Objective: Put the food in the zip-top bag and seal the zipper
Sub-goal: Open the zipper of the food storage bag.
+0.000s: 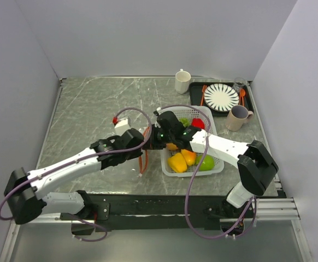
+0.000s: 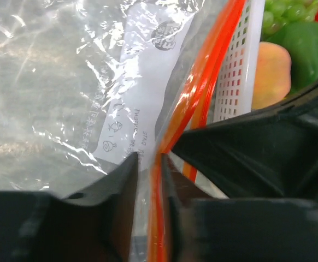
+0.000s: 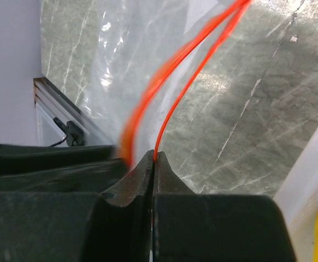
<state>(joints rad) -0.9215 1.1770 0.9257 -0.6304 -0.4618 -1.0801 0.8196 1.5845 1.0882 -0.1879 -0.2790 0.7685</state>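
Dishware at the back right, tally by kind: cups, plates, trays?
Cups: 2 (white cup, tan cup)
Plates: 1 (striped plate)
Trays: 1 (black tray)
Total: 4

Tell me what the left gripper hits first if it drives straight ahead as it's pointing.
The zip-top bag itself: the left gripper's fingers are parted around its zipper, and clear plastic lies straight ahead. The white basket wall stands just right of that line; depth unclear.

The zip-top bag (image 2: 49,82) crowds the basket's (image 1: 194,173) left wall; far table (image 1: 93,103) open.
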